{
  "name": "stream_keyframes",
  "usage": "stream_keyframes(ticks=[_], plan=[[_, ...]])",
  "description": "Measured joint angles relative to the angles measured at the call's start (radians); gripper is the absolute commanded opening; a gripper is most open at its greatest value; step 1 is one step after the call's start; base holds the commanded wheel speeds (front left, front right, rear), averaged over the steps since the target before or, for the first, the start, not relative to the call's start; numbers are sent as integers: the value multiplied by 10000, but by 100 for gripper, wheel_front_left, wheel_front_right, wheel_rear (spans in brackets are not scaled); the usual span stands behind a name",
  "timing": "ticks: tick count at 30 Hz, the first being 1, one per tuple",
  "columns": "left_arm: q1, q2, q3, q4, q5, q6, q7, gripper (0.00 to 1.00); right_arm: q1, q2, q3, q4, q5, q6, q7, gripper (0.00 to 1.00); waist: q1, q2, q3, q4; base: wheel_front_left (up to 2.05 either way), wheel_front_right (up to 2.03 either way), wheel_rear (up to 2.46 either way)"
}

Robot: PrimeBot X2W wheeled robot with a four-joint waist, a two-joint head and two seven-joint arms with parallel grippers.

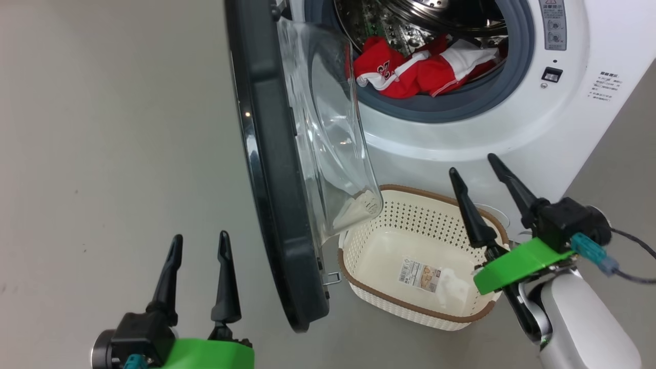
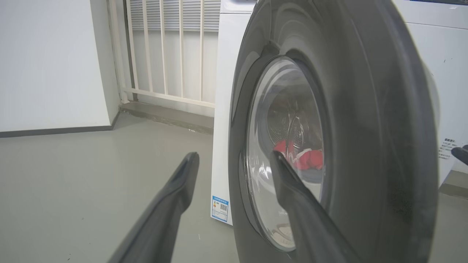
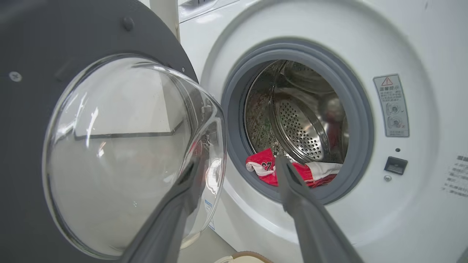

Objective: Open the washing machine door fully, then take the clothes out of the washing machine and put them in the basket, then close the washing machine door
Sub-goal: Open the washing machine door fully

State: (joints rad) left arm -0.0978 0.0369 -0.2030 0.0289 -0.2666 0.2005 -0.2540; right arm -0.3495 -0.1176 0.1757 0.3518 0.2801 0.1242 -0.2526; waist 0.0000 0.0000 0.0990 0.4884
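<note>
The washing machine (image 1: 574,118) (image 3: 420,204) stands with its round black-rimmed door (image 1: 277,169) (image 2: 365,138) (image 3: 109,153) swung out, edge-on in the head view. Red and white clothes (image 1: 420,69) (image 3: 289,170) (image 2: 305,157) lie at the drum's front lip. The cream basket (image 1: 369,282) sits on the floor below the opening and holds only its paper label. My right gripper (image 1: 476,166) (image 3: 236,160) is open above the basket's right end, holding nothing. My left gripper (image 1: 201,238) (image 2: 234,159) is open, left of the door's outer face.
Bare grey floor (image 1: 102,154) spreads left of the door. In the left wrist view a white wall (image 2: 47,62) and a railing of pale vertical bars (image 2: 164,51) stand behind the machine. A latch catch (image 1: 551,75) sits right of the drum opening.
</note>
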Motion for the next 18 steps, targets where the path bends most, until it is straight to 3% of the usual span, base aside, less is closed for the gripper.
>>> stream_keyframes(ticks=[6, 18], plan=[[102, 6, 50, -61, 19, -2, 0, 100, 1169, 506, -869, -1333, -1145, 0, -27, 100, 0, 0, -16, -73, 0, 0, 0], [279, 12, 113, -123, 297, -79, 0, 100, 2637, 640, -1266, -2629, -1034, 0, -27, 100, 0, 0, -194, -182, 0, 0, 0]])
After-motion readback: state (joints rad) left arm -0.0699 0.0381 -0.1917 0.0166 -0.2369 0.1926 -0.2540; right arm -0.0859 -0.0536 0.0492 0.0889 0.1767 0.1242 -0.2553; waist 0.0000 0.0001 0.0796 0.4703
